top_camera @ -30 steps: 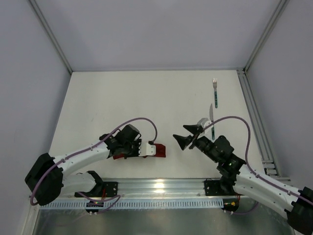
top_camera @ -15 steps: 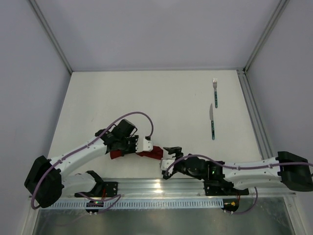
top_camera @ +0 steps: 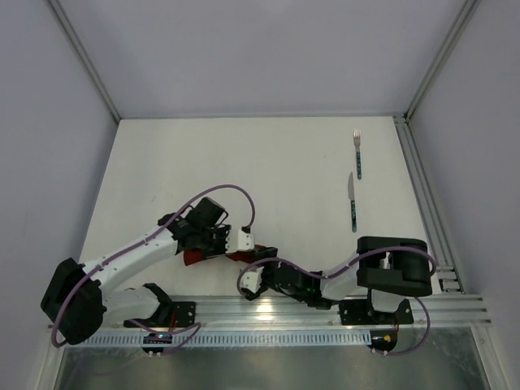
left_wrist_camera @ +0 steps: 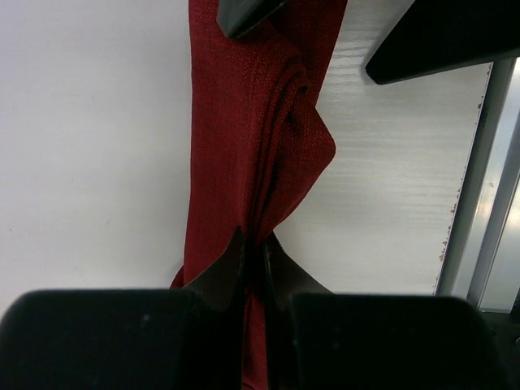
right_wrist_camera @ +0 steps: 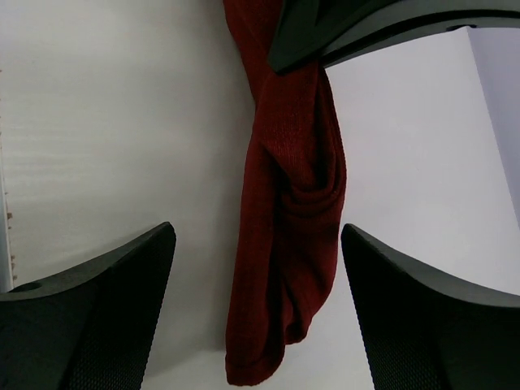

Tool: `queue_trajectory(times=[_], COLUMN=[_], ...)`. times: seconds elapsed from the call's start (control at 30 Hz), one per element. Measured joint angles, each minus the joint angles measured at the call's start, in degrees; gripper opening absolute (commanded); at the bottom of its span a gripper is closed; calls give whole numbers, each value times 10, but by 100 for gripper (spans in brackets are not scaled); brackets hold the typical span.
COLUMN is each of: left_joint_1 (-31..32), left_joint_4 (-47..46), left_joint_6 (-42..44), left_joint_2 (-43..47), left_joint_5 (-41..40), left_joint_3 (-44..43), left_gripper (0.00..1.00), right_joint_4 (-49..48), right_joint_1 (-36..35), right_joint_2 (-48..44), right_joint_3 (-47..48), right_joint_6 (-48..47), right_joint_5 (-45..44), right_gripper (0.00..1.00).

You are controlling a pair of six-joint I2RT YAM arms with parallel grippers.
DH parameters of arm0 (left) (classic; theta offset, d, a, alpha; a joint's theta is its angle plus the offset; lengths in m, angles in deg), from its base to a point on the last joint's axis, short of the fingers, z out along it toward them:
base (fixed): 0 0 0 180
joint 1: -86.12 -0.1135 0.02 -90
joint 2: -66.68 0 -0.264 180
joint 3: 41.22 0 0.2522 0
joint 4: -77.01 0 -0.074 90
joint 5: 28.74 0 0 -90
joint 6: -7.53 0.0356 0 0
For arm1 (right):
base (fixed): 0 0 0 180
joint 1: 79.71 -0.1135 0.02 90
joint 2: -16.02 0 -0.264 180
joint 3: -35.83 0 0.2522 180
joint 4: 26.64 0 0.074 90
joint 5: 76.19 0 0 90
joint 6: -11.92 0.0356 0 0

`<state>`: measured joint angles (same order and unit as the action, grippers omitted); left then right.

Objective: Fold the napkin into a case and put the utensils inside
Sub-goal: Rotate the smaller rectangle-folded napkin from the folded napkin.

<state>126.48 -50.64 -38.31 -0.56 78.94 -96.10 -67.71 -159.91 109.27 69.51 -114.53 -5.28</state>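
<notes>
Two claws are met at the bunched dark red napkin (left_wrist_camera: 236,122): it is pinched by the left gripper (left_wrist_camera: 258,253), while the right gripper (right_wrist_camera: 256,236) is spread wide astride its end (no contact is seen). Fork (top_camera: 357,150) and knife (top_camera: 353,203) are laid far right on the white table (top_camera: 244,162), which is enclosed by pale grey walls (top_camera: 244,57).
</notes>
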Motion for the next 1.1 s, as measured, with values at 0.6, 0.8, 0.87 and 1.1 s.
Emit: queue_trajectory(times=[0.6, 0.8, 0.87, 1.1], left_joint_1=[0, 0, 0, -7], left_joint_4=[3, 9, 12, 17], left_joint_6=[0, 0, -2, -17], left_joint_2=[0, 0, 0, 20], left_joint_5=[4, 4, 4, 4], left_joint_3=[0, 0, 0, -13], left_gripper=[0, 8, 17, 53], right_joint_4=[-44, -24, 2, 103], right_joint_1=[49, 53, 56, 101], right_joint_2=[92, 80, 65, 3], right_joint_3=[52, 54, 57, 63], right_joint_6=[42, 72, 92, 157], right_joint_5=[15, 40, 53, 179], right_gripper=[29, 4, 4, 4])
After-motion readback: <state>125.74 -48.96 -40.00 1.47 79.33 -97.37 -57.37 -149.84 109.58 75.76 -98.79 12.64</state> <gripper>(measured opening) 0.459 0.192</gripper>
